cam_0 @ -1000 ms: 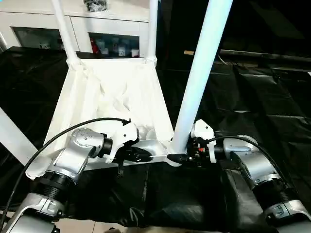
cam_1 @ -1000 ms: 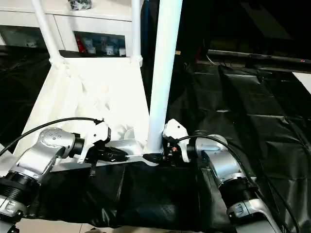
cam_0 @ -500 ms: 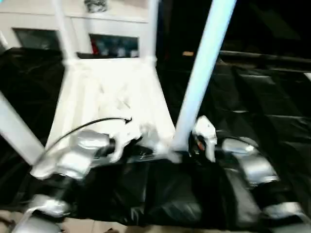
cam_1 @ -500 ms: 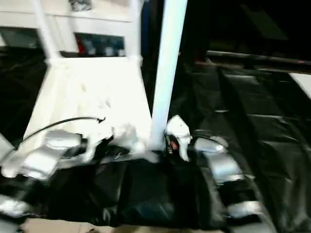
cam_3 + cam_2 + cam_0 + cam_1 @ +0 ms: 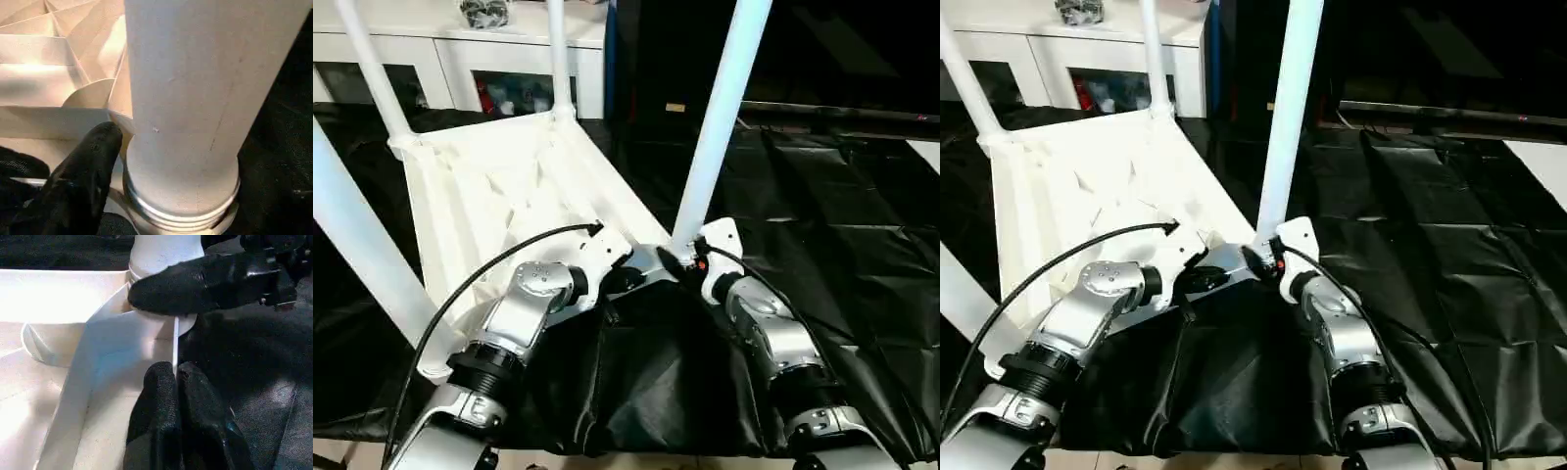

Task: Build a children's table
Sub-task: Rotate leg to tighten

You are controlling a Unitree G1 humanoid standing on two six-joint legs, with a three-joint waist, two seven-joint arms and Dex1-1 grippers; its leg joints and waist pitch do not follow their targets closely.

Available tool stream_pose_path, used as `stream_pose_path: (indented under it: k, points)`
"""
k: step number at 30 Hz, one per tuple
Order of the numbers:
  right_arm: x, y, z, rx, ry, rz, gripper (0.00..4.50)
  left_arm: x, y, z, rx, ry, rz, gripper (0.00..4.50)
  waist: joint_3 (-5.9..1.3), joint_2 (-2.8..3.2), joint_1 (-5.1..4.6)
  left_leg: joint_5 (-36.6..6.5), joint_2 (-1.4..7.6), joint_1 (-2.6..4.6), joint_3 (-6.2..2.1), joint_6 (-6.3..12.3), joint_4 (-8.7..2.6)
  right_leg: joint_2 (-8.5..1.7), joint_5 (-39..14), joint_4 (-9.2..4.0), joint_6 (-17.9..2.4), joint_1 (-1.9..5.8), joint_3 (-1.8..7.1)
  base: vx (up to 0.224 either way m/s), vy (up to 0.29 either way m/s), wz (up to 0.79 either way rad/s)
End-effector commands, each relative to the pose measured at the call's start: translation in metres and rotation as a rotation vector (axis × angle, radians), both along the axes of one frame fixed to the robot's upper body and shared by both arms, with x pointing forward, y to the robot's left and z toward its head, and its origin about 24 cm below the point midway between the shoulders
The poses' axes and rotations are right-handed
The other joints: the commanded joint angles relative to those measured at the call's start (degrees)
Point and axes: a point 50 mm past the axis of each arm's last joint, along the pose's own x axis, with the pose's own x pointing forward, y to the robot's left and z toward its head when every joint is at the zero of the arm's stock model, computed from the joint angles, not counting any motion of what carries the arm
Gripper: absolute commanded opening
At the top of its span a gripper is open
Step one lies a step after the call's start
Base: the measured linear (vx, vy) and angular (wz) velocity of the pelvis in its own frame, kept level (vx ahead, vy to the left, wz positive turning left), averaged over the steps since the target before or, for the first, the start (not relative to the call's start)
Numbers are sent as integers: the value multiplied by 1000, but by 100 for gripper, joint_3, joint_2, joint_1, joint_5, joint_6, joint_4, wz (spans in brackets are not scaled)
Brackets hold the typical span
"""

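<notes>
The children's table lies upside down on the black cover, its ribbed white tabletop (image 5: 499, 186) facing up. Legs stand in its sockets: near right (image 5: 720, 108), near left (image 5: 362, 245), and two at the back (image 5: 372, 69) (image 5: 558, 59). My left gripper (image 5: 625, 282) is at the near edge beside the near right corner. It is shut, with the tabletop's thin rim (image 5: 174, 347) running in between its fingertips (image 5: 161, 382). My right gripper (image 5: 680, 262) is at the base of the near right leg (image 5: 186, 98), right by its socket collar.
The work table's black cover (image 5: 842, 225) stretches to the right and drapes over the front edge (image 5: 656, 392). A white cabinet (image 5: 450, 49) stands behind the table. A black cable (image 5: 480, 274) loops over my left forearm.
The children's table has shifted and turned. The tabletop now sits turned relative to my arms, its near right corner farther up the picture. Both grippers have stayed at that corner.
</notes>
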Motion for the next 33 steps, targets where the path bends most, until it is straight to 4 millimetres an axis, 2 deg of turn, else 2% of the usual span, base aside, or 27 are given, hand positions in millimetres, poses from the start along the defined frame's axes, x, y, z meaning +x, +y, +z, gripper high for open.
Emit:
stream_pose_path:
  k: [1,3,7,8,11,14,15,17,19,23,28,33]
  points:
    - [-8,32,9,-17,-38,282,388,-6,-24,20,-69,-70,-191,0,-343,34,25,-1606,111,17,-38,113,-429,-328,-1893,-478,-961,285,231,0,0,0]
    - [-10,23,10,-37,-41,339,393,-9,-18,21,-67,-70,-232,0,-349,45,25,-1522,113,13,-25,165,-416,-328,-1670,-460,-1022,284,244,0,0,0]
    - [-13,11,13,-65,-49,427,393,-13,-9,21,-67,-53,-291,0,-381,57,52,-1089,126,9,-5,320,-378,-313,-781,-349,-1344,311,248,0,0,0]
    - [-15,4,15,-71,-48,479,393,-16,-3,22,-78,-39,-334,0,-387,68,70,-1055,133,36,2,356,-370,-310,-629,-337,-1426,301,247,0,0,0]
    - [-20,-7,17,-86,-40,574,393,-19,8,22,-71,-15,-383,0,-385,65,89,-996,137,32,11,446,-363,-308,-438,-310,-1514,318,247,0,0,0]
    - [-24,-10,18,-94,-24,638,393,-20,16,21,-64,6,-396,0,-359,65,132,-1190,144,56,17,379,-379,-320,-812,-354,-1477,305,251,0,0,0]
    - [-27,-13,18,-101,-9,689,376,-20,22,21,-60,20,-409,0,-356,35,141,-1229,145,61,19,360,-383,-314,-904,-363,-1446,307,249,0,0,0]
    - [-29,-15,18,-101,-2,712,358,-20,25,21,-62,26,-412,0,-352,51,175,-1278,149,71,20,307,-388,-319,-1068,-366,-1387,294,258,0,0,0]
    - [-33,-16,19,-90,10,744,348,-19,31,22,-74,43,-421,0,-348,39,191,-1311,150,85,26,273,-387,-318,-1132,-375,-1376,277,261,0,0,0]
    - [-35,-16,18,-91,18,772,320,-20,33,22,-84,60,-432,0,-349,41,212,-1284,148,60,14,232,-394,-329,-1234,-374,-1310,288,258,0,0,0]
    - [-37,-14,18,-93,25,796,290,-21,34,22,-85,69,-444,0,-352,55,216,-1322,144,61,8,188,-396,-324,-1315,-384,-1267,286,256,0,0,0]
    - [-40,-12,18,-90,32,803,272,-20,34,22,-82,68,-444,0,-365,62,226,-1205,144,57,9,205,-388,-314,-1058,-354,-1317,294,255,0,0,0]
